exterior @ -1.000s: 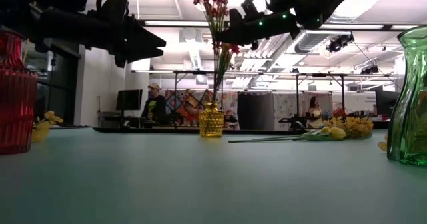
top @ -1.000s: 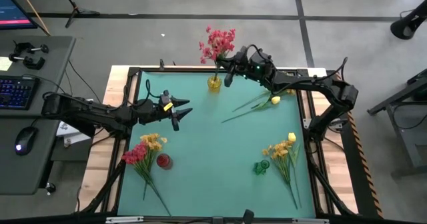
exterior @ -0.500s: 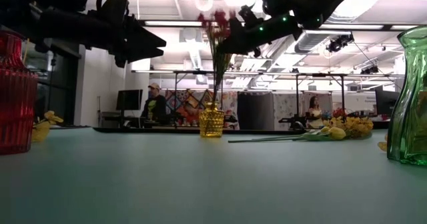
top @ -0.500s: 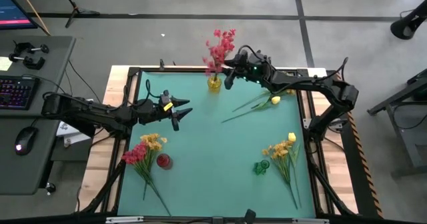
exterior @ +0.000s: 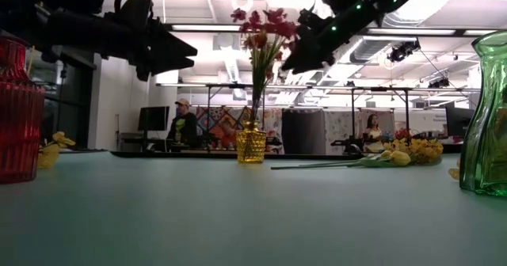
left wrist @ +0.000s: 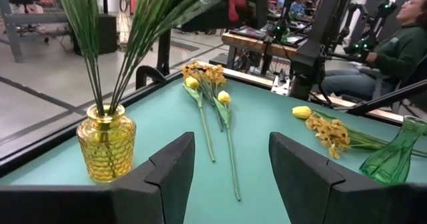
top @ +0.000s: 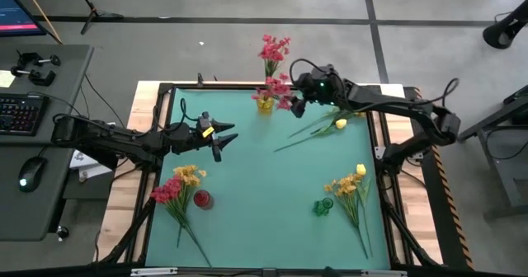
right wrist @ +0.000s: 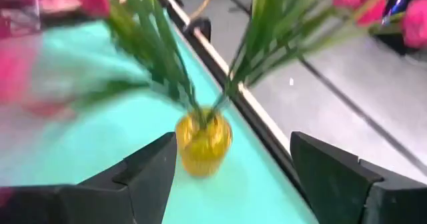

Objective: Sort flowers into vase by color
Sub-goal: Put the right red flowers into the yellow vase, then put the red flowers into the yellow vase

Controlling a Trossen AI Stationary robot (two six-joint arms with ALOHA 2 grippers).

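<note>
Right gripper [top: 299, 104] hangs above the far edge of the table [top: 247, 186], just beside the yellow vase [top: 264, 104], fingers spread wide with nothing between them. The red-pink flowers [top: 275, 67] stand in that vase, stems splayed, blossoms fanning out directly ahead of the open fingers; in the right wrist view the vase [right wrist: 203, 141] sits left of centre between the two fingers, right by the left one's tip. Left gripper [top: 219, 137] hovers over the left-centre of the table, fingers partly apart, holding nothing. A loose yellow tulip spray [top: 326, 127] lies on the table just below the right arm; an orange-yellow bunch [top: 346, 190] lies beside the green vase [top: 323, 205] toward the near edge; a mixed red and orange bunch [top: 175, 186] lies by the red vase [top: 202, 199], nearer the left gripper. Risk: the small vase looks top-heavy under tall, leaning stems. Any withdrawal that brushes a leaf or blossom could tip it or drag a stem out. Colour mismatch also noted: red blossoms sit in the yellow vase.
</note>
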